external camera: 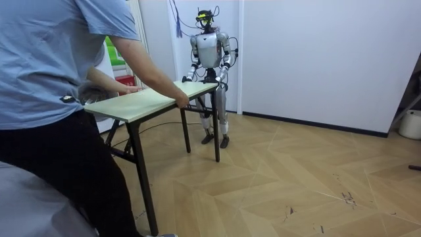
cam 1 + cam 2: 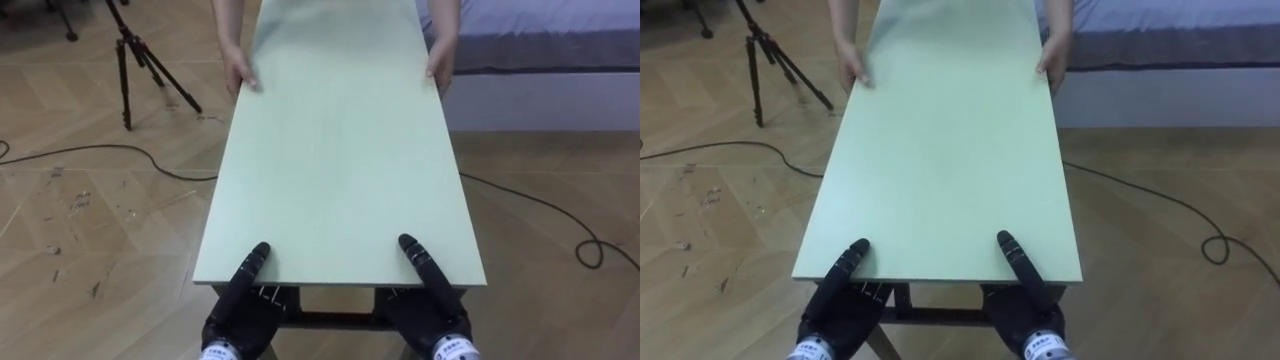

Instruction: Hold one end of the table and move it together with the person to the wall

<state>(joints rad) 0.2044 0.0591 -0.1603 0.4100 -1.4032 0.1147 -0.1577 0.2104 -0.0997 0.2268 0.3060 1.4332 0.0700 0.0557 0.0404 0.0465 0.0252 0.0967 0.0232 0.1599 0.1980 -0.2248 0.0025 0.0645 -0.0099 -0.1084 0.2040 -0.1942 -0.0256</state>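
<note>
Your left hand [image 2: 235,312] and right hand [image 2: 437,315] sit at the near end of the table [image 2: 340,150], left and right of its middle. Each lays a straight thumb on the pale green top while the rest goes under the edge, so you cannot tell how either hand is closed.

At the far end the person's hands [image 2: 240,72] hold the two long edges, one on the left and one on the right. On the floor to the left are a tripod [image 2: 135,55] and a cable [image 2: 120,150], and far right is a bed [image 2: 540,45].

The room view adds what the eye views miss. You stand upright at the table's far end, close to a white wall [image 1: 316,59]. The person [image 1: 52,66], in a blue shirt, leans in at the near end. The table's black legs [image 1: 216,131] also show there.
</note>
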